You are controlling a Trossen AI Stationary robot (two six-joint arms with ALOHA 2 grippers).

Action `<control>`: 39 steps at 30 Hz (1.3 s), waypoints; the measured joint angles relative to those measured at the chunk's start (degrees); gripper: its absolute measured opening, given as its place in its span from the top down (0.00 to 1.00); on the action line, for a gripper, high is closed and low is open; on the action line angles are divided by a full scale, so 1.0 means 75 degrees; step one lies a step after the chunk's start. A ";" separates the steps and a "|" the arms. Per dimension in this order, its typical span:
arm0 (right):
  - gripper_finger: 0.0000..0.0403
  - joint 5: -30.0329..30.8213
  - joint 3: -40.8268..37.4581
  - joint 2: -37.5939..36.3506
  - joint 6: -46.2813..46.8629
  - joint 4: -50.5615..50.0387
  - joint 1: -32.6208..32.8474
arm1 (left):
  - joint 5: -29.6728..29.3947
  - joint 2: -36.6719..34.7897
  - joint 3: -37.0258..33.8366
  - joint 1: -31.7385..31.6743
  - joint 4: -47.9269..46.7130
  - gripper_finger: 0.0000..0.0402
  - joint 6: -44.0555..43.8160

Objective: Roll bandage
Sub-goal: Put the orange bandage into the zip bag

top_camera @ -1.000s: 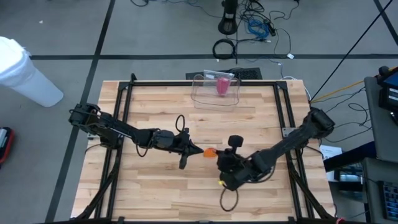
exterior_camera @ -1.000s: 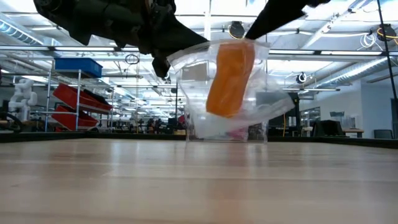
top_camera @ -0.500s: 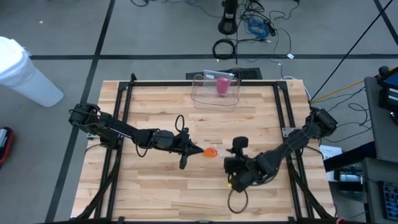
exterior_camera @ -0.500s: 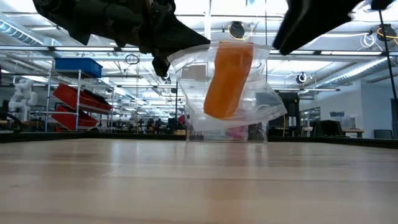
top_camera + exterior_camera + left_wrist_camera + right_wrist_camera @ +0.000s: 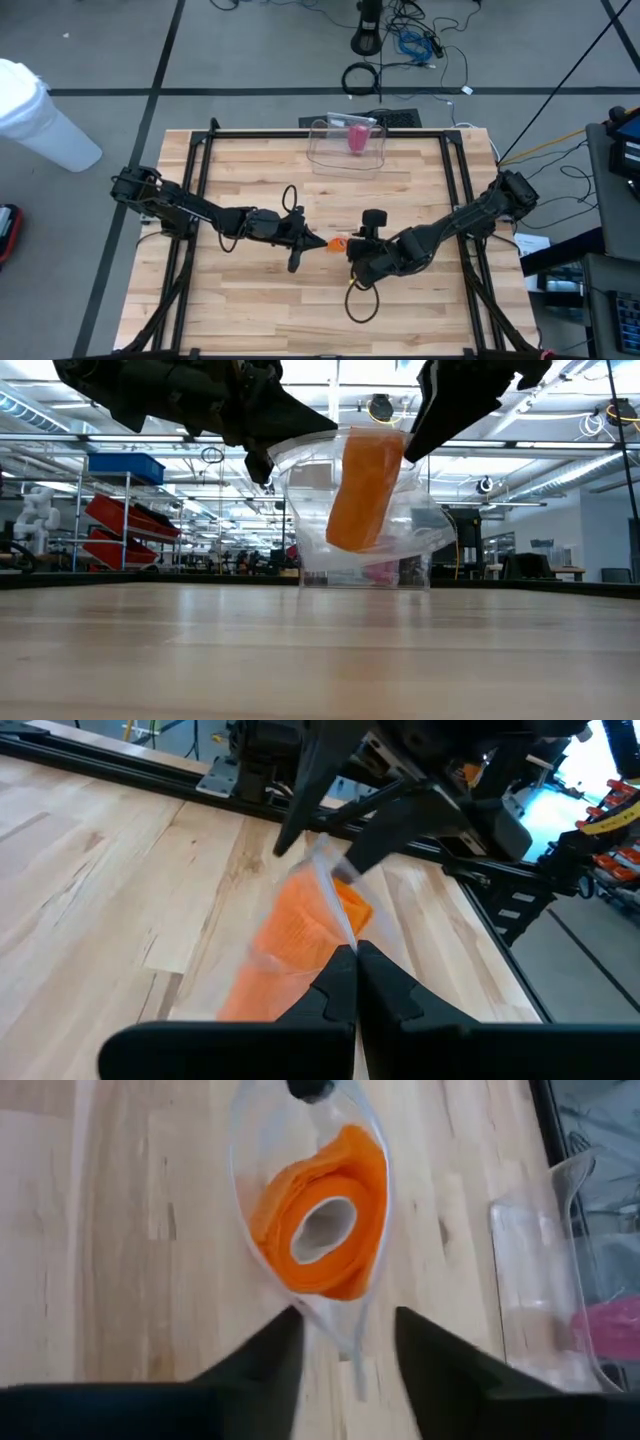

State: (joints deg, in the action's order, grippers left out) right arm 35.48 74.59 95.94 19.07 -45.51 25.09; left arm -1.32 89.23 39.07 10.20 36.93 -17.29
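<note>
Left tool (image 5: 308,240) clenched on the edge of a clear plastic bag (image 5: 420,525), holding it above the bench (image 5: 250,310) near mid-bench. Inside the bag: 1 orange bandage roll (image 5: 320,1230), hollow core visible in the right wrist view. Right tool (image 5: 352,262) just beside the bag's other edge, fingers (image 5: 440,1370) part open, closing on it. Clear container (image 5: 345,145) with a pink item (image 5: 357,137) at the far bench edge.

From above you can't see the clear bag (image 5: 360,500) around the orange roll (image 5: 338,243); the right gripper (image 5: 352,262) covers part of it. In the low view both arms are cut off by the top edge. The bin's (image 5: 347,146) pink content is too small to name.
</note>
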 joint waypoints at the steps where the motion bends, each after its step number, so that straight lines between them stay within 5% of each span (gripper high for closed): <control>1: 0.68 -0.0028 0.0000 0.0000 0.0023 -0.0010 -0.0010 | 0.0000 0.0000 0.0000 0.0000 0.0000 1.00 -0.0001; 5: 0.94 -0.0362 0.0000 0.0000 -0.0220 -0.0016 -0.0022 | 0.0003 0.0000 0.0000 0.0000 0.0006 1.00 0.0001; 8: 0.99 -0.0376 0.0000 0.0000 -0.0418 -0.0013 0.0053 | -0.0039 0.0000 0.0000 -0.0055 0.0002 0.99 -0.0048; 18: 1.00 -0.0972 0.0003 -0.0192 0.1534 -0.1406 -0.0326 | 0.0032 -0.0462 0.0000 -0.0764 -0.0591 0.75 0.0972; 22: 1.00 -0.0470 0.0000 -0.0382 0.1958 -0.1261 -0.0272 | 0.0029 -0.1087 0.0000 -0.0927 -0.1258 0.69 0.1476; 26: 1.00 0.1320 0.0006 -0.0679 0.2051 -0.0784 0.0120 | -0.0130 -0.1468 0.0000 -0.0860 -0.2031 0.68 0.1973; 30: 1.00 -0.0348 0.0006 -0.0592 0.1643 -0.0203 0.0019 | -0.0787 -0.1625 0.0000 -0.0804 -0.2370 0.68 0.1983; 34: 1.00 0.1020 0.0001 -0.0791 0.2362 -0.0593 0.0106 | -0.0791 -0.1661 0.0000 -0.0736 -0.2535 0.68 0.1980; 37: 1.00 0.0285 0.0016 -0.0893 0.2191 -0.0311 0.0011 | -0.0794 -0.1661 0.0000 -0.0678 -0.2713 0.67 0.1983; 39: 1.00 0.0714 0.0000 -0.0934 0.2550 -0.0553 -0.0033 | -0.0803 -0.1661 0.0000 -0.0633 -0.2720 0.67 0.2040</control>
State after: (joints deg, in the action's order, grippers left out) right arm 40.84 74.59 88.94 38.20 -49.66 24.84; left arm -7.35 76.77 39.07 5.45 16.53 -1.99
